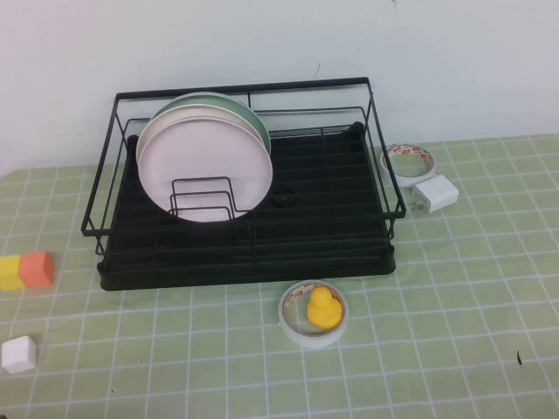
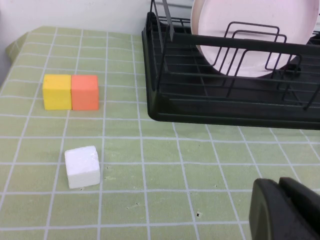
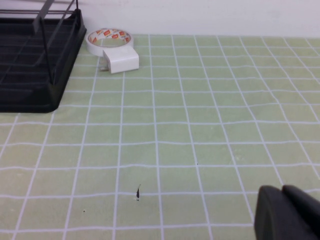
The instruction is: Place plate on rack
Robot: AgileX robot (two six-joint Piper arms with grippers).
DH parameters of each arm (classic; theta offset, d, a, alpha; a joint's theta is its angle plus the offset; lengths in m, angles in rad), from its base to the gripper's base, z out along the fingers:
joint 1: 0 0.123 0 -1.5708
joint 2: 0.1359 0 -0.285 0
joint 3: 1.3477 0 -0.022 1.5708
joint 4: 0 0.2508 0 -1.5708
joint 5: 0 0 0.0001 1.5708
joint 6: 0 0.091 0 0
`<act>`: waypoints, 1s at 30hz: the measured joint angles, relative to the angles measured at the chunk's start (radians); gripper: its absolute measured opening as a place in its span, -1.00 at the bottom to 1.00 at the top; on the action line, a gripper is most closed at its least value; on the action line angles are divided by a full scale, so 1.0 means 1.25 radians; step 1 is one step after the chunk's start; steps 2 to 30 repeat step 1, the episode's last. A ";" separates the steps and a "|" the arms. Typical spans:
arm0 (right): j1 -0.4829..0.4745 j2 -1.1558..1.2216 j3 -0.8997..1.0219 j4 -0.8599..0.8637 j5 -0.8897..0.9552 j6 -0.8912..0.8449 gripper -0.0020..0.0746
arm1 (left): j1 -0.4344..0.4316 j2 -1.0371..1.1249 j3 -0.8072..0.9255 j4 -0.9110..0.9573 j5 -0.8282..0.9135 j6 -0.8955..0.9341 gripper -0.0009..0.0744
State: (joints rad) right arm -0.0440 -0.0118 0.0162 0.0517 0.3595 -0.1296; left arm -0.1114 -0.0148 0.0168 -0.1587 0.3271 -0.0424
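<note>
The pale pink plate [image 1: 203,166] stands upright in the black wire rack [image 1: 323,229], in its left half, leaning against the wire dividers. A cream-white plate [image 1: 150,127] and a pale green plate [image 1: 244,112] stand right behind it. The pink plate [image 2: 250,45] and the rack [image 2: 200,107] also show in the left wrist view. Neither arm shows in the high view. My left gripper [image 2: 285,207] is shut and empty, high over the mat near the rack's front left corner. My right gripper [image 3: 287,212] is shut and empty over the mat, right of the rack [image 3: 35,75].
A yellow and an orange block [image 1: 24,271] and a white cube [image 1: 18,353] lie left of the rack. A tape roll holding a yellow duck [image 1: 320,309] sits in front of it. Another tape roll [image 1: 409,163] and a white charger [image 1: 435,193] lie to its right.
</note>
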 joint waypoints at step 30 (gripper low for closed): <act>0.000 0.000 0.000 0.000 0.000 0.000 -0.95 | 0.000 0.000 0.000 0.000 0.000 0.000 -0.98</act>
